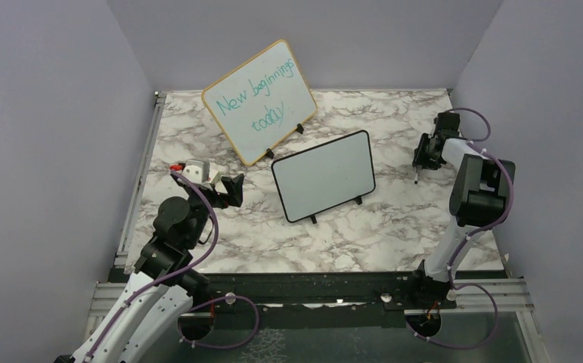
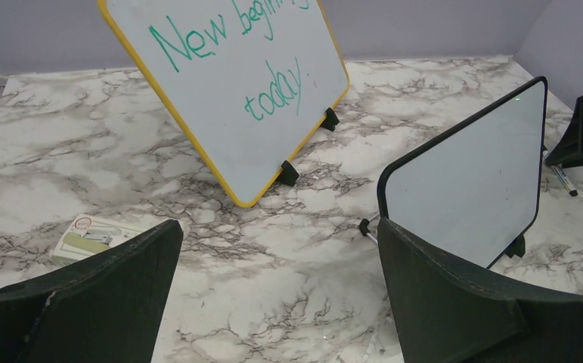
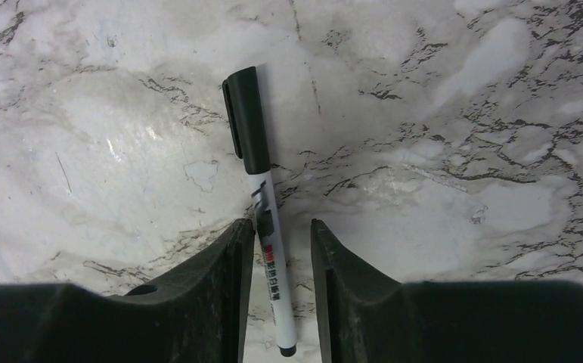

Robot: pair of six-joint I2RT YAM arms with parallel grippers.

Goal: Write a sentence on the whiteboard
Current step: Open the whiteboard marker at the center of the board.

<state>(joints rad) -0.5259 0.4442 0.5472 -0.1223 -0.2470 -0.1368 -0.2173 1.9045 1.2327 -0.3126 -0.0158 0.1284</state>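
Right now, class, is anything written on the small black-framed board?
No, the small board is blank; only the larger board carries teal writing.

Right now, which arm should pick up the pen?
Right. The right gripper hangs over the pen, a finger on each side, not yet shut. The left gripper is open and empty, across the whiteboard from the pen.

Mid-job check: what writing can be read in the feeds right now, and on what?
"New beginnings today": teal handwriting on the wood-framed board.
The whiteboard: blank, no text.
The marker between the fingers of the right claw: printed label, too small to read.
The small flat box: red mark, too blurred to read.
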